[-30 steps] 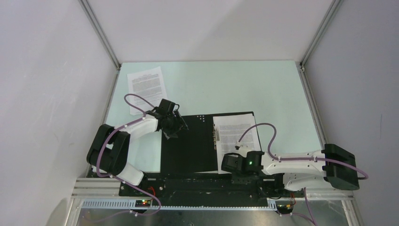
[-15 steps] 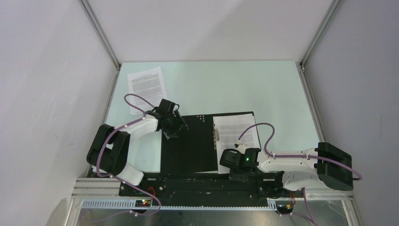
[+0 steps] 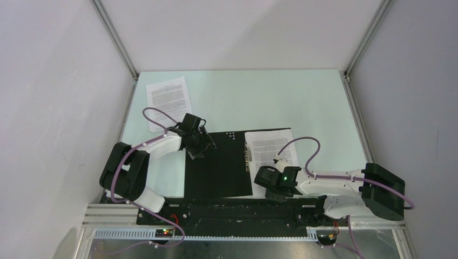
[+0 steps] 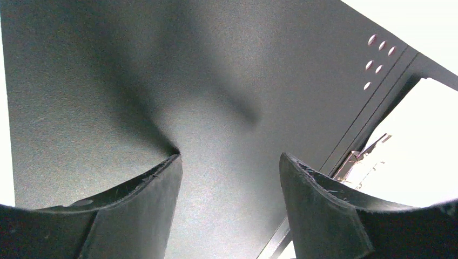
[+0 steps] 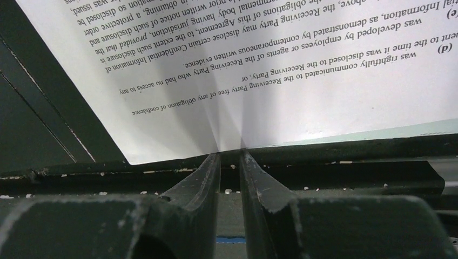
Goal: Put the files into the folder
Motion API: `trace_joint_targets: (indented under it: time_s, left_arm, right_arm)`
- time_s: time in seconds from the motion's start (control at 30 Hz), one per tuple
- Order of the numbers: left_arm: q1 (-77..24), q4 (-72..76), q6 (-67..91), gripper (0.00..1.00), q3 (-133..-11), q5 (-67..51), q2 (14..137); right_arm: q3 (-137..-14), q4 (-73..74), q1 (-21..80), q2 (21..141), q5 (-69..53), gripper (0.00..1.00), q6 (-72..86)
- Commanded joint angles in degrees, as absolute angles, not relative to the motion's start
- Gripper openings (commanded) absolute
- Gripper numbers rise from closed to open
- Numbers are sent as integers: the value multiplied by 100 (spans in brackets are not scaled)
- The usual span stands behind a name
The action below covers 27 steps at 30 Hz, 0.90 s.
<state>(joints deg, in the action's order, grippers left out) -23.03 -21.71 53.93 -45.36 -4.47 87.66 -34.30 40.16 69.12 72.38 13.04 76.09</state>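
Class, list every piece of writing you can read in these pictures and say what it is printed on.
"(d) was rightfully communicated to the Receiving Party free of any obligation of confidence": on the sheet in the folder.
"was developed by employees or agents of the Receiving Party": same sheet.
The other sheet, on the table: too small to read.
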Motion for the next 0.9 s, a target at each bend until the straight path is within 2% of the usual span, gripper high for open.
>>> trace_joint_targets:
  time_s: [0.0,0.63,0.87]
  left_arm:
    - [-2334,-2267,5278,74,-4398,-149,9060]
    - [-2338,-2263,5250,74,-4426,-158,9079]
    - [-2336,-2275,5096,76,-4586,-335,8821]
  right_arm:
    - [-3419,3967,6865,7156,1637,24,7542]
    - [-3507,3870,6935,7223,1533,26,7483]
    - [-3511,3998,7118,6543,1278,53,7158]
